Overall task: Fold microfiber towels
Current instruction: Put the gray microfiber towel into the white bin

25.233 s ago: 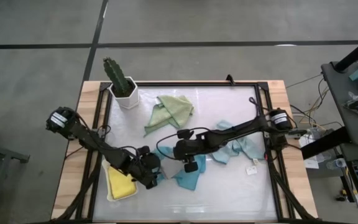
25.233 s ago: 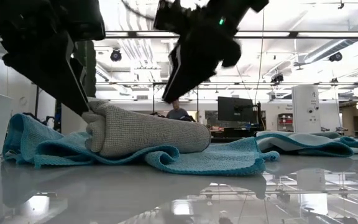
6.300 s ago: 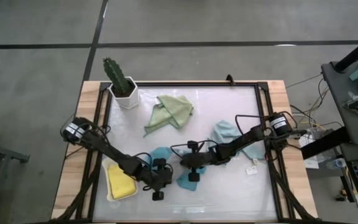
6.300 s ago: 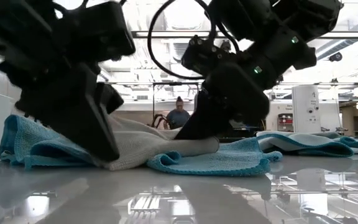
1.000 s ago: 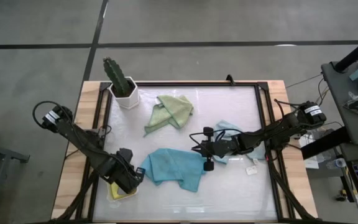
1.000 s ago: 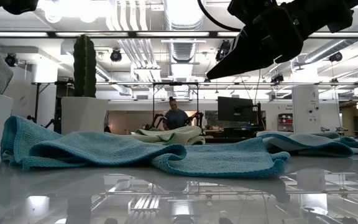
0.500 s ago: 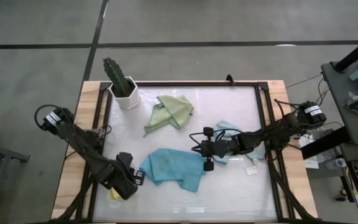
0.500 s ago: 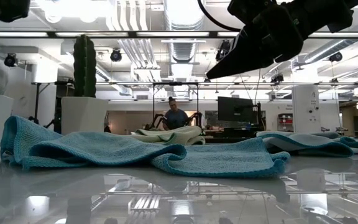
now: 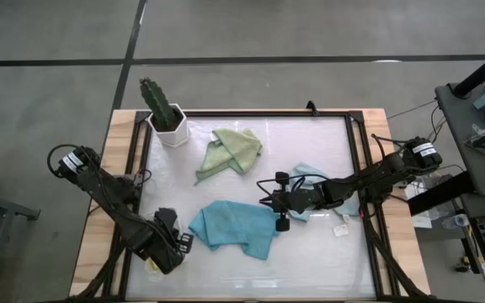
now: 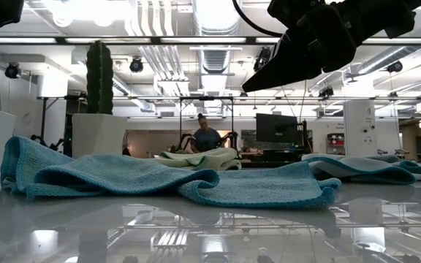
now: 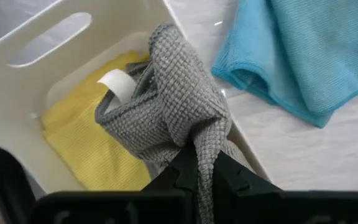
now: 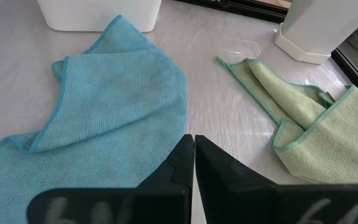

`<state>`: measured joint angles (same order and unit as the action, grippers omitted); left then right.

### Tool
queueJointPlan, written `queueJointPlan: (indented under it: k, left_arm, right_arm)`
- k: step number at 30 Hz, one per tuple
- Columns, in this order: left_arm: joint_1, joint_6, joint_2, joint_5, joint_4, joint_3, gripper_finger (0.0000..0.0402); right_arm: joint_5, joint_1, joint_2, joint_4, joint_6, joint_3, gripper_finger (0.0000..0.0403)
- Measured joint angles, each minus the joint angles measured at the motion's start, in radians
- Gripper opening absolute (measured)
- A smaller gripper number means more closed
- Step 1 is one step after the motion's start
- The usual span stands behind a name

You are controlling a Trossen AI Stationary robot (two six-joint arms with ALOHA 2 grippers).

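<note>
Over white tray (image 11: 55,37), left tool (image 11: 197,165) clamps grey towel (image 11: 179,106); yellow towel (image 11: 92,149) seen best from wrist.

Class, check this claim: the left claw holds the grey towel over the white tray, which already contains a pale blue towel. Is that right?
Not quite. The left claw does hold the grey towel over the white tray, but the towel already lying in the tray is yellow, not pale blue. The left wrist view shows this.
</note>
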<state>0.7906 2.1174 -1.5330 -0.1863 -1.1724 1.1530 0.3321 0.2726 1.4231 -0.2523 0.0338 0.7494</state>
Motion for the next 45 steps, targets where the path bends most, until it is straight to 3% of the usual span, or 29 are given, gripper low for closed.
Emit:
queueJointPlan:
  k: [7, 13, 19, 26, 30, 35, 38, 45]
  left_arm:
    - [0.0, 0.01, -0.002, 0.118, -0.027, 0.0, 0.0015]
    - [0.0, 0.0, 0.003, 0.14, -0.025, 0.0, 0.0088]
    - [-0.001, -0.061, 0.02, 0.31, -0.069, 0.0, 0.0172]
    - [-0.005, -0.143, 0.093, 0.394, -0.093, 0.018, 0.02]
    - [-0.003, -0.232, 0.126, 0.357, -0.054, 0.048, 0.0196]
    - [0.023, -0.471, 0.1, 0.139, 0.184, 0.038, 0.0148]
    - [0.024, -0.534, 0.054, 0.139, 0.269, 0.018, 0.0104]
    - [0.024, -0.548, 0.005, 0.212, 0.237, 0.015, 0.0009]
  right_arm:
    - [0.0, 0.0, 0.0, 0.0, 0.0, 0.0, 0.0009]
    - [0.0, 0.0, 0.0, 0.0, 0.0, 0.0, 0.0009]
    - [0.0, 0.0, 0.0, 0.0, 0.0, 0.0, 0.0009]
    - [0.0, 0.0, 0.0, 0.0, 0.0, 0.0, 0.0009]
    - [0.0, 0.0, 0.0, 0.0, 0.0, 0.0, 0.0009]
    - [0.0, 0.0, 0.0, 0.0, 0.0, 0.0, 0.0009]
    - [0.0, 0.0, 0.0, 0.0, 0.0, 0.0, 0.0009]
    - [0.0, 0.0, 0.0, 0.0, -0.008, 0.0, 0.0009]
